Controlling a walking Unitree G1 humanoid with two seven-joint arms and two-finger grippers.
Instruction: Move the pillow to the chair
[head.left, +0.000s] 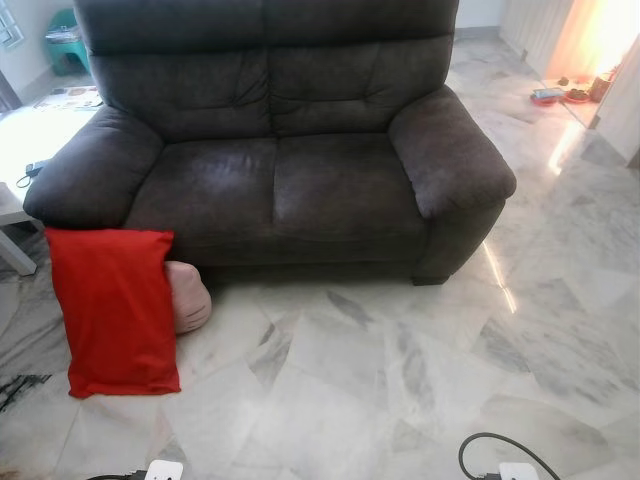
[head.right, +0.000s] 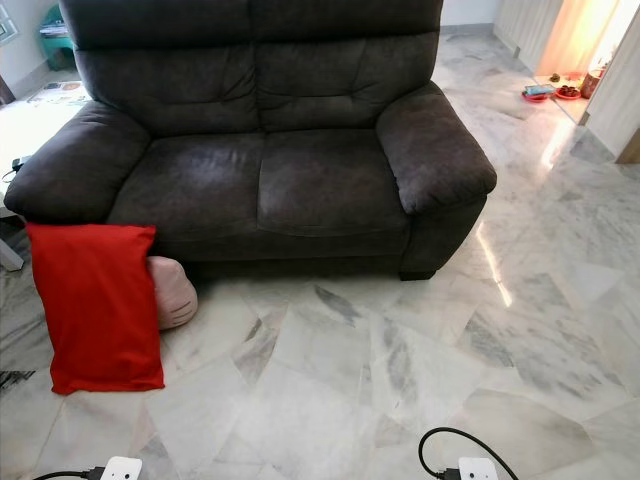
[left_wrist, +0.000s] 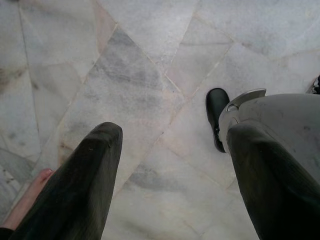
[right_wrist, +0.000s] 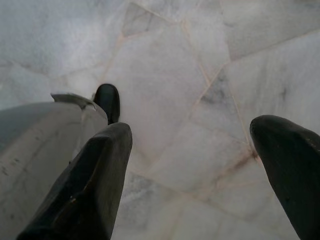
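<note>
A dark grey two-seat sofa (head.left: 290, 150) stands before me on a pale marble floor (head.left: 400, 380), filling the view from ten to two o'clock. The red pillow (head.left: 115, 310) leans upright against the sofa's front corner at about eight o'clock, its top edge tucked just under the armrest and its bottom edge on the floor. Touching it on the far side, a pink cushion (head.left: 188, 297) lies on the floor against the sofa base, partly hidden behind the red one.

My left jaws (left_wrist: 170, 165) hang low over the marble, spread wide with nothing between them; my right jaws (right_wrist: 192, 165) hang the same way, wide apart and empty. A silver leg and black foot of mine show beside each.

At ten o'clock a white surface (head.left: 15, 205) carries a small dark item, too small to identify. At eleven o'clock stands a teal stool (head.left: 65, 40); at one o'clock, red dishes (head.left: 560, 95) sit on the floor near a bright doorway. No writing or label is legible anywhere.
</note>
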